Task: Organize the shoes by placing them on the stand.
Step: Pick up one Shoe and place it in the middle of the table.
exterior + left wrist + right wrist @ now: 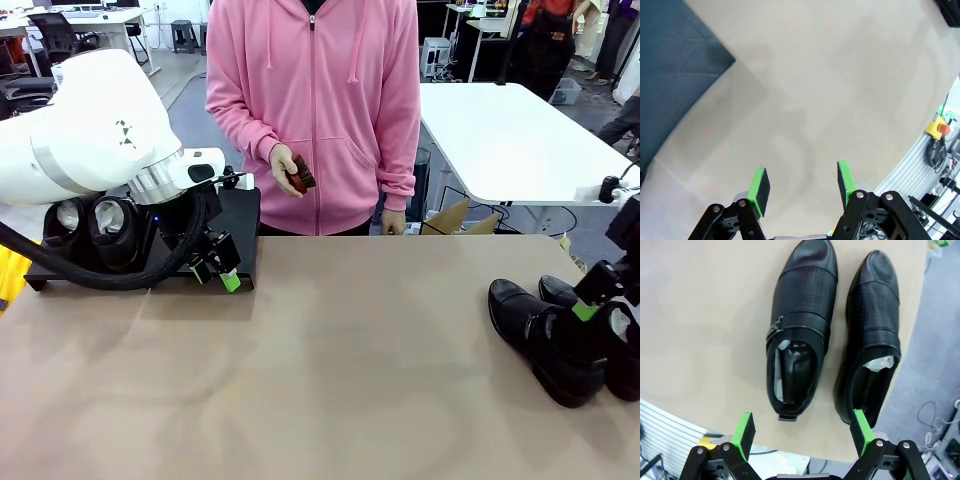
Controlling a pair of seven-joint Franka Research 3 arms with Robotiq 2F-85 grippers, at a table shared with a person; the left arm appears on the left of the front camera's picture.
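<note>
Hovering over two shoes on the table (700,315), your right gripper (801,429) is standing fully open and is holding nothing. The buckled shoe (799,330) is lying directly ahead of the fingers, heel nearest them and toe pointing away. The second shoe (874,330) is lying just beside it, with its heel collar straight ahead of one green pad (860,425).

Finding one: the jaws are spanning more than a single shoe. If you descend on this line, that pad is likely to land on the second shoe's collar. Otherwise the jaws may close on both shoes and drag them together.

Finding two: the second shoe is lying near the table edge, on its side away from the buckled shoe. A sideways nudge from the pad risks sending it over.

Your left gripper (801,182) is standing partly open and empty over bare table. The stand (675,70) has its corner ahead of this gripper and off to one side. Two shoes (113,228) are sitting on the stand, beyond that arm's wrist.

Finding three: the left arm is occupying the approach to the stand's free panel, so a carry across risks contact between the arms. The person's hand (285,165), holding a small reddish-brown object (302,178), is near the stand's far side.
</note>
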